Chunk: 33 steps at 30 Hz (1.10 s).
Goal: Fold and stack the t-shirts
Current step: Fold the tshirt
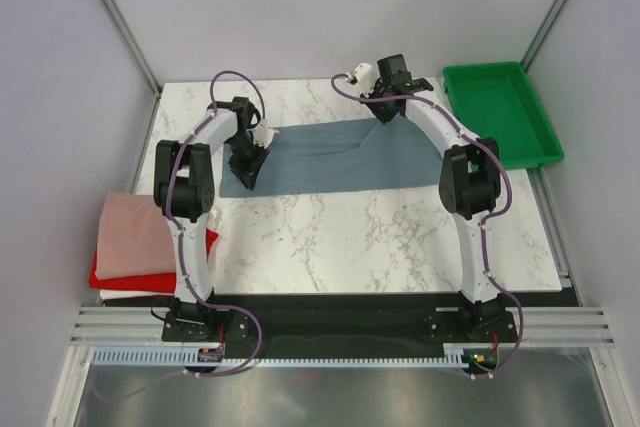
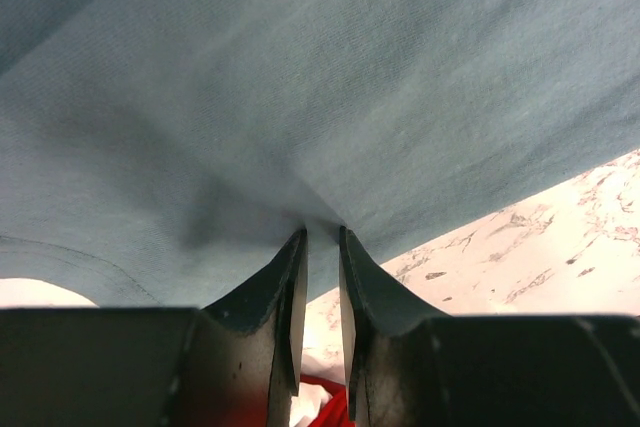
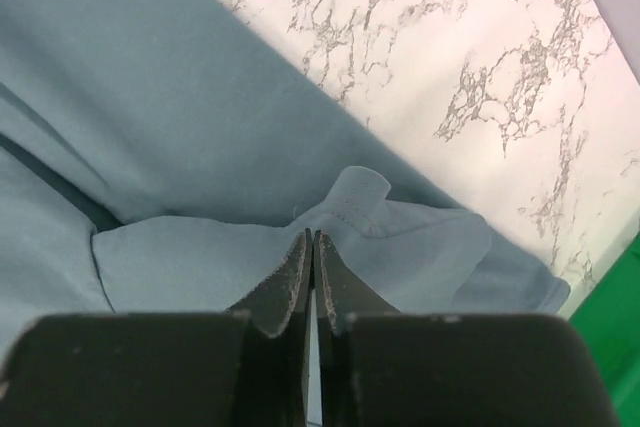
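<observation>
A: Tees?
B: Four: pale pink cotton tee (image 1: 135, 230), red tee (image 1: 128, 276), white tee (image 1: 122, 295) stacked far left of the green plastic tray (image 1: 500, 117); slate blue-grey cotton tee (image 1: 340, 159) spread, rumpled, left of it.
A: Tools?
B: Two: left tool (image 2: 322, 235), right tool (image 3: 312, 237), both over it.

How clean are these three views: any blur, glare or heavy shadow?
Top external: even light, sharp, only soft shadows on the marble table. Left wrist: the blue-grey t-shirt fills most of the frame, slightly soft, with a dark crease at the left gripper. Right wrist: cloth and marble veins crisp; the right gripper is a dark, blurred foreground.
</observation>
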Available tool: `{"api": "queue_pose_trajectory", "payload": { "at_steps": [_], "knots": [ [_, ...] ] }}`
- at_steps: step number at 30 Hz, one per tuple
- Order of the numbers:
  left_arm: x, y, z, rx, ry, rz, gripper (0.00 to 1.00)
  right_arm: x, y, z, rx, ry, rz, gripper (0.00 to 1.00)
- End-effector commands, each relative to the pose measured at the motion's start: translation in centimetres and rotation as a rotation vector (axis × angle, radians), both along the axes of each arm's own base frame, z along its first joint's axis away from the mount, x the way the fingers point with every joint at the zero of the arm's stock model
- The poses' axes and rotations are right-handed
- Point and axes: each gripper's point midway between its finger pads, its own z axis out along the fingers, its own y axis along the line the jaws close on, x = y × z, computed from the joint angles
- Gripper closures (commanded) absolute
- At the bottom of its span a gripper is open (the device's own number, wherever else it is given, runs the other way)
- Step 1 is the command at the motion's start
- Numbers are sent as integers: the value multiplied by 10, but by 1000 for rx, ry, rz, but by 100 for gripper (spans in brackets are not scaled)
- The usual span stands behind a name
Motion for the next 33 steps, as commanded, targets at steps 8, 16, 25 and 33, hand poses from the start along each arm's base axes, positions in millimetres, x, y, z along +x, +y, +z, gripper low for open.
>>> {"api": "queue_pose_trajectory", "payload": {
  "at_steps": [8,16,25,33],
  "knots": [
    [1,1,12,21,-46,21,74,17,-11,61,30,-169,-95,68],
    [1,1,12,22,-46,22,74,-23,44,51,136,-64,147,73],
    [0,2,10,27,-44,22,74,-36,54,-3,73,71,159,80],
    [0,2,9,28,-40,23,74,-15,32,-20,-14,47,48,85]
  ]
}}
